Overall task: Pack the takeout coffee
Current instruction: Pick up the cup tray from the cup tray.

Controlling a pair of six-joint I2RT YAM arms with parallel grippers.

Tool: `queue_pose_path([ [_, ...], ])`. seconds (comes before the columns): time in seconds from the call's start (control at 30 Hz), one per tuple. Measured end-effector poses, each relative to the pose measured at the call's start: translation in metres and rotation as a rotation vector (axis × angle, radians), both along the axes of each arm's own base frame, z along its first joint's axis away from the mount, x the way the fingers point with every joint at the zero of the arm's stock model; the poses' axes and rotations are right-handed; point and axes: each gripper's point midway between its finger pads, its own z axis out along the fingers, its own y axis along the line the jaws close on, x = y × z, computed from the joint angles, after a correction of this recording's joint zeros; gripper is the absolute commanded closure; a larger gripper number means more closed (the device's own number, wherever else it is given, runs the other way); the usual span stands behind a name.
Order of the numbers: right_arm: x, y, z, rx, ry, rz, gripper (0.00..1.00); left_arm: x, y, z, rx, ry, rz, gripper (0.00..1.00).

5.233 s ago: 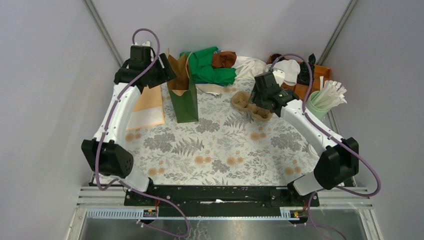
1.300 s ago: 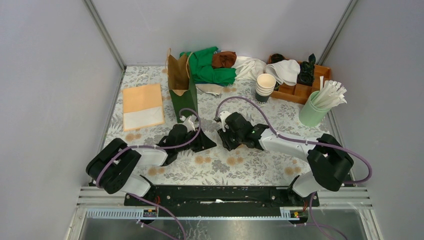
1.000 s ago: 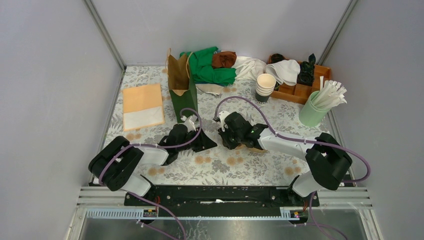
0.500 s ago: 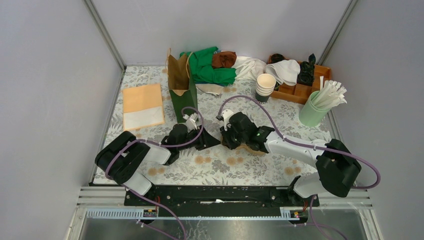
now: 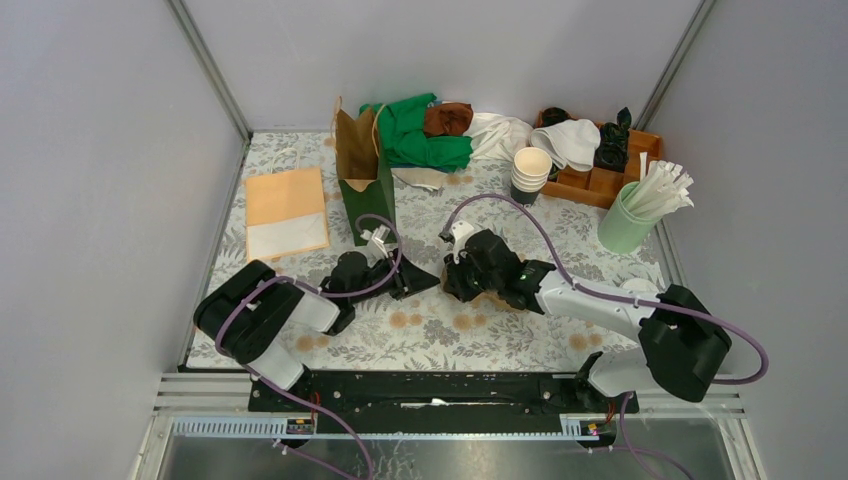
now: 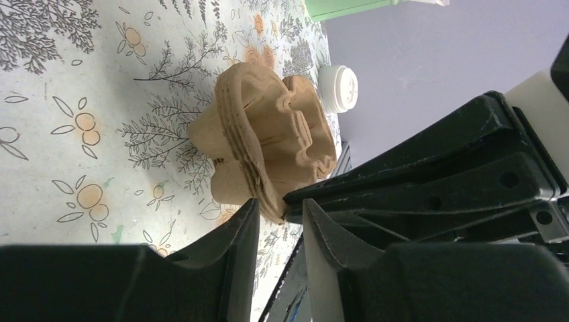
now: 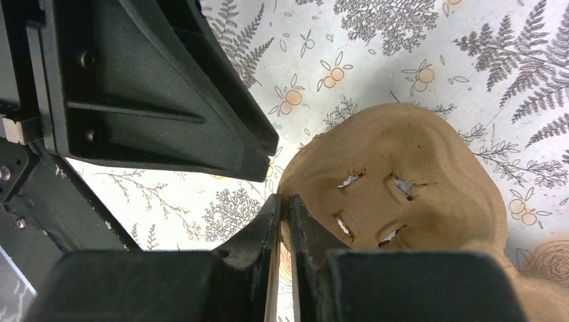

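Note:
A stack of brown moulded-pulp cup carriers lies tilted on the floral table mat. My right gripper is shut on the rim of a carrier. My left gripper is open, its two fingertips just short of the same rim, right against the right gripper's fingers. In the top view both grippers meet at mid-table, left gripper facing right gripper, and the carriers are mostly hidden beneath them. A stack of white lids stands beyond the carriers near the wall. I cannot pick the takeout coffee out from above.
A green paper bag stands open at the back, its inside brown. Orange and cream envelopes lie at the left. Lidless cups, a wooden organiser and a mint straw holder sit at the back right.
Five seconds ago both arms were at the back, the right one at the carriers there. Over the last second both grippers drifted slightly right and the right jaws tightened on the rim.

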Motion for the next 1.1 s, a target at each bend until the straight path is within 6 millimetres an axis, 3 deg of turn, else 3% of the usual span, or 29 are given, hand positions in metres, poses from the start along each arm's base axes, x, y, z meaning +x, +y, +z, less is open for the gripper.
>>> queue_pose_path([
  [0.4,0.005,0.001,0.016,0.050,-0.041,-0.032,0.87,0.003,0.007,0.002,-0.064,0.036,0.038,0.65],
  [0.87,0.004,0.001,0.018,0.059,-0.043,-0.028,0.88,0.001,0.004,-0.001,-0.091,0.075,0.024,0.65],
  [1.1,0.004,0.002,0.019,0.064,-0.043,-0.024,0.88,0.002,0.002,0.002,-0.098,0.065,0.017,0.72],
])
